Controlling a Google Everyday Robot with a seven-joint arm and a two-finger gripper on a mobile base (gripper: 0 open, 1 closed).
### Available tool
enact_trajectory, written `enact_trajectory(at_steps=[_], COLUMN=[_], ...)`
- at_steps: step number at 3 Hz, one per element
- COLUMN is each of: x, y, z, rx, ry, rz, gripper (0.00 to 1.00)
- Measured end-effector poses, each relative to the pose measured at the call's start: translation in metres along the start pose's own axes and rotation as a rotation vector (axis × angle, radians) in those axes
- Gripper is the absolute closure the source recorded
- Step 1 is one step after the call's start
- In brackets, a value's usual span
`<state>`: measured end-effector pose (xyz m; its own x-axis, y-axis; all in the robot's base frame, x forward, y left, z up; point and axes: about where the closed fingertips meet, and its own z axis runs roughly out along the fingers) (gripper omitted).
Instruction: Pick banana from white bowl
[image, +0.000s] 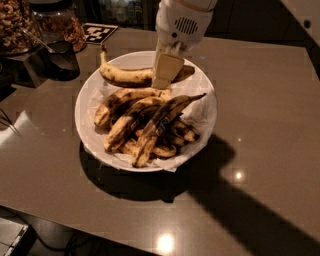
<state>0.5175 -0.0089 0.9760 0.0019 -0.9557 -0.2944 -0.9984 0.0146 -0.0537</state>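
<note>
The white bowl with paper lining sits on the brown table and holds several bananas. The banana, long, yellow and brown-speckled with a dark stem pointing up at the left, lies across the back of the bowl. My gripper comes down from above onto its right half, and its cream finger covers the banana's middle. The gripper is shut on the banana, which sits slightly above the pile. Several shorter, blackened bananas fill the bowl's middle and front.
Glass jars of nuts and a dark stand crowd the far left corner. A black-and-white marker tag lies behind the bowl. The table's front edge runs along the lower left.
</note>
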Motion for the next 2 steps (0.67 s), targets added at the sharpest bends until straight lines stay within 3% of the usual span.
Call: enact_trajectory(at_steps=[1,2], x=[0.001,0.012], y=[0.003,0.003], z=[-0.02,-0.025], rx=[-0.017,-0.037], ry=[-0.09,-0.134], rz=[-0.121,-0.162], gripper=[1.0,1.0])
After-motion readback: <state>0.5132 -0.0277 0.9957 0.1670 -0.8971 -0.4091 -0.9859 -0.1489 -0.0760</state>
